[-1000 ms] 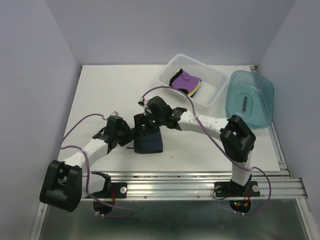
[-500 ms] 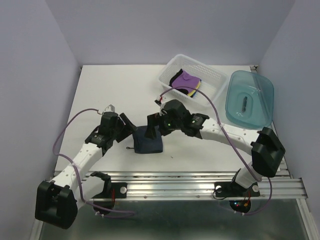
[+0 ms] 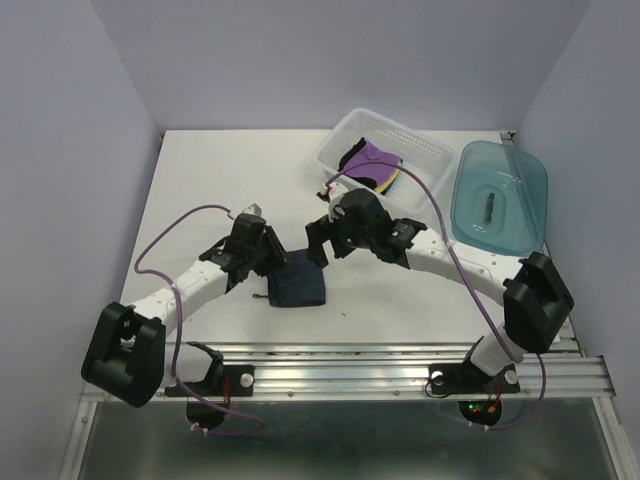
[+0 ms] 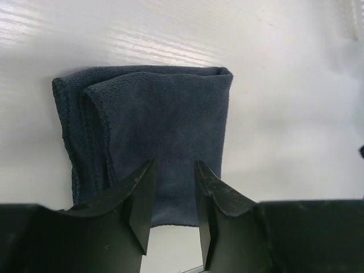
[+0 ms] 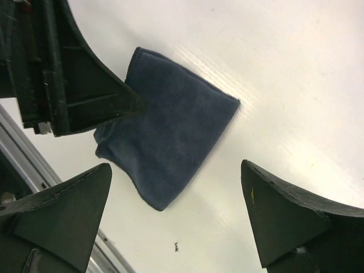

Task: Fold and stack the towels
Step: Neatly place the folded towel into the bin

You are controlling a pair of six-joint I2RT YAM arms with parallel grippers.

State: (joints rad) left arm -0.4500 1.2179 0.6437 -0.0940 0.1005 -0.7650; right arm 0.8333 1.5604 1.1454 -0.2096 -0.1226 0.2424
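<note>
- left arm (image 3: 190, 290): elbow joint low at the near-left corner of the table (image 3: 200, 180); white forearm runs right and away toward the near middle of the surface.
- left gripper (image 4: 173, 170): at the forearm's end, tilted down; jaws parted by a narrow gap.
- right arm (image 3: 460, 262): elbow joint raised at the near-right; forearm stretched left, low over the surface.
- right gripper (image 5: 176, 166): aimed down; jaws spread wide, fingertips well apart, near the left gripper.

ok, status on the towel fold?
Left tool part open over slate towel edge. Right tool wide open above it. Towel folded, flat on table. Nothing blocking.
</note>
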